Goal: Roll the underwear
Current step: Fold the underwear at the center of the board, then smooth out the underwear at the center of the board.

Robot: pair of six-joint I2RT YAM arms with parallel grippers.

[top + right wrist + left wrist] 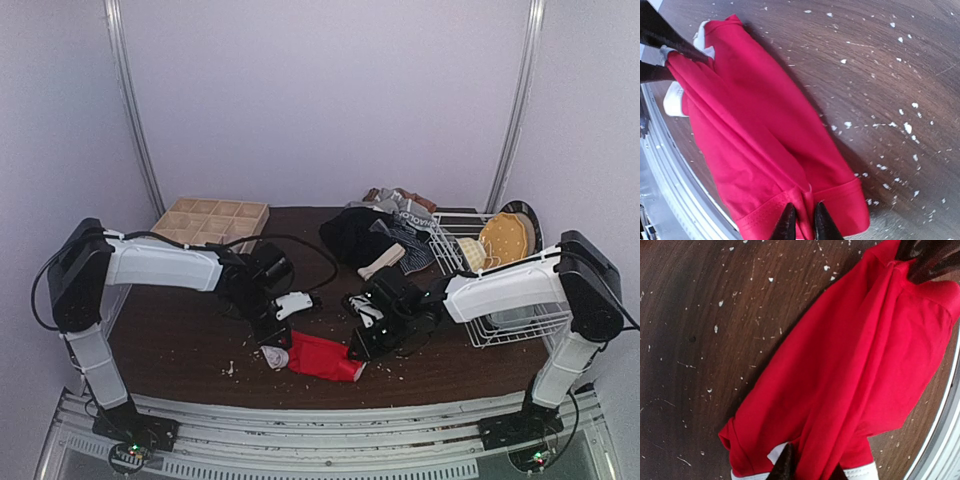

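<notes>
The red underwear (325,358) lies bunched lengthwise on the table (170,340) near its front edge, between the 2 grippers, with the pale waistband toward the left arm. We see the left gripper (810,471) at the waistband end and the right gripper (804,224) at the opposite hem, each with jaws nearly together, pinching 1 raised fold of red cloth. The other underwear (385,235) sits heaped at the back, well apart.

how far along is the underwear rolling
Nothing looks rolled yet. In hand: the red briefs, folded narrow, pinched at each end by the left tool and right tool. Left: rolling them, then the pile of others at the back.
</notes>
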